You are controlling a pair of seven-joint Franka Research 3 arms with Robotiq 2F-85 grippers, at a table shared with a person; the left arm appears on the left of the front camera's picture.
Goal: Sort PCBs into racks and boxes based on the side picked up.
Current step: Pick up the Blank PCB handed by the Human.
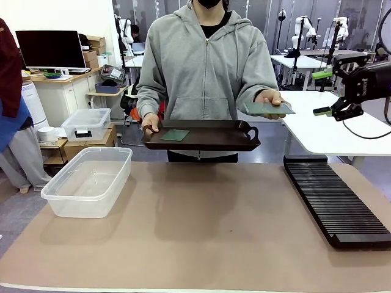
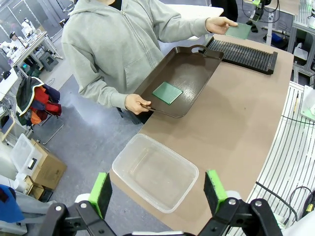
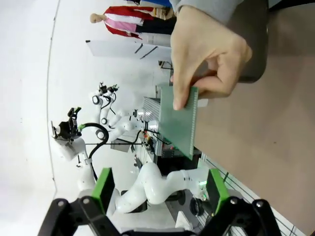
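- Right gripper (image 1: pixel 324 93): jaws fully wide, empty. A thin, flat green PCB (image 1: pixel 269 108), pinched in the person's hand (image 1: pixel 273 97), sits just ahead of the jaws, apart from them.
- Ribbed black rack (image 1: pixel 336 204): below this gripper.
- Left gripper (image 2: pixel 160 194): jaws wide, empty, above the clear round-rimmed tub (image 2: pixel 155 172).
- Second PCB (image 2: pixel 167 92): flat on the glossy brown tray (image 2: pixel 197 69), well beyond the left gripper.

You're in a lab: monitor (image 1: pixel 50 49) on desk (image 1: pixel 58 78); cardboard boxes (image 1: pixel 93 55) beside monitor; white workbenches (image 1: pixel 299 61) well right of monitor.
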